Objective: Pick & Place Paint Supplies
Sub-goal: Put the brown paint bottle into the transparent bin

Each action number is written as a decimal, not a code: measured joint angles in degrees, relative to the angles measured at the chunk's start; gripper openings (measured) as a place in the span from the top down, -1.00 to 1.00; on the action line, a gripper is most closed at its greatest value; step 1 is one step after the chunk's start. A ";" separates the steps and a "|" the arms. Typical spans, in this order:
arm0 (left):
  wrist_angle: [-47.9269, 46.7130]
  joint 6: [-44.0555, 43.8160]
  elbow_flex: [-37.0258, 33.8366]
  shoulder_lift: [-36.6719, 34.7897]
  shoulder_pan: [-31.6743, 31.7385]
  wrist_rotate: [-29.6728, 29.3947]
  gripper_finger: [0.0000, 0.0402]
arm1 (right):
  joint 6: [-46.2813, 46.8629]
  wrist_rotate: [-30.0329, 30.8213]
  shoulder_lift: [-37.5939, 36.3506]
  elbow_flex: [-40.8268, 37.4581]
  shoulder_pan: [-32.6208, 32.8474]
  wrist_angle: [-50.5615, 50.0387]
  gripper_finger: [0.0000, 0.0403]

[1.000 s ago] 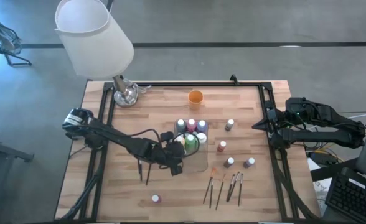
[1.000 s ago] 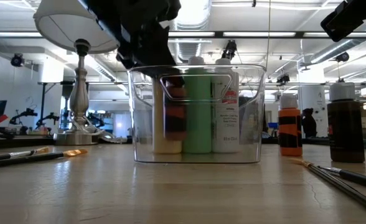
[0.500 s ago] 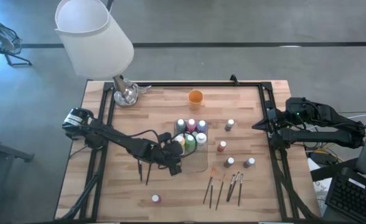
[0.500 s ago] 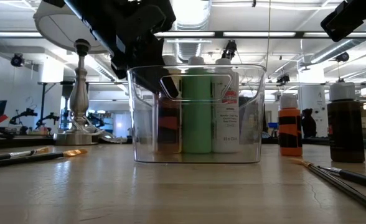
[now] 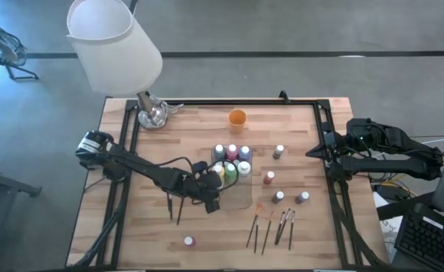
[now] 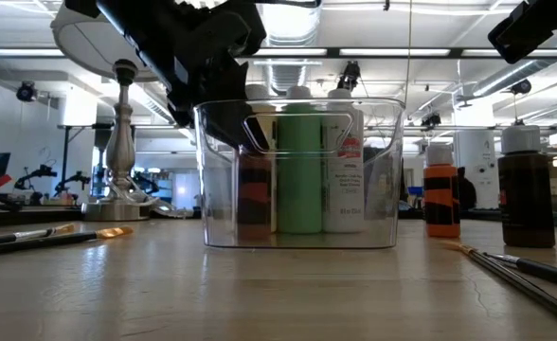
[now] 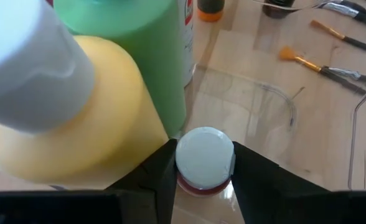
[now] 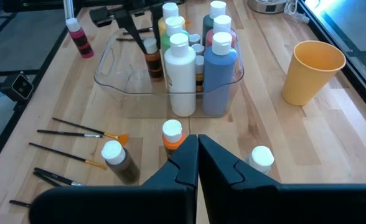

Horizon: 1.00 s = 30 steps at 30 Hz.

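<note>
A clear tray (image 5: 242, 199) mid-table holds several upright paint bottles (image 5: 232, 155), among them a green one (image 7: 145, 50) and a yellow one (image 7: 77, 118). My left gripper (image 7: 203, 169) reaches into the tray's near left corner and is shut on a small brown bottle with a white cap (image 8: 152, 59). My right gripper (image 8: 197, 146) is shut on nothing and waits above the table's right edge (image 5: 316, 153). Loose small bottles (image 5: 279, 196) stand on the wood right of the tray. Paintbrushes (image 5: 271, 227) lie flat near the front. My left gripper pinches the small bottle's white cap (image 7: 205, 155) between its two fingers, one on each side. The fingers (image 8: 136, 31) slant down into the tray from the table's left. The bottle stands upright inside the tray beside the yellow bottle, its base down at the tray's floor (image 6: 255, 230).
An orange cup (image 5: 237, 117) stands at the far side. A lamp with a white shade (image 5: 116, 45) has its base (image 5: 152, 115) at the far left corner. One small bottle (image 5: 189, 241) stands alone near the front left. Two brushes (image 5: 174, 208) lie under the left arm.
My left gripper has sunk a little into the tray with the small brown bottle. The bottle now stands lower, with its base down at the tray's floor. My right arm has kept still.
</note>
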 joint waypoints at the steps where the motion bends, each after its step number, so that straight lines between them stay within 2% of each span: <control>1: 0.04 0.23 0.00 0.01 0.00 0.02 0.31 | -0.02 0.00 0.01 0.00 0.00 0.00 0.96; 21: 1.05 3.14 0.00 0.15 0.09 1.11 0.26 | -0.02 0.00 0.02 0.00 0.00 0.00 0.96; 30: 0.45 4.60 0.36 0.12 0.09 1.44 0.03 | -0.02 0.00 0.00 0.00 0.00 -0.02 0.96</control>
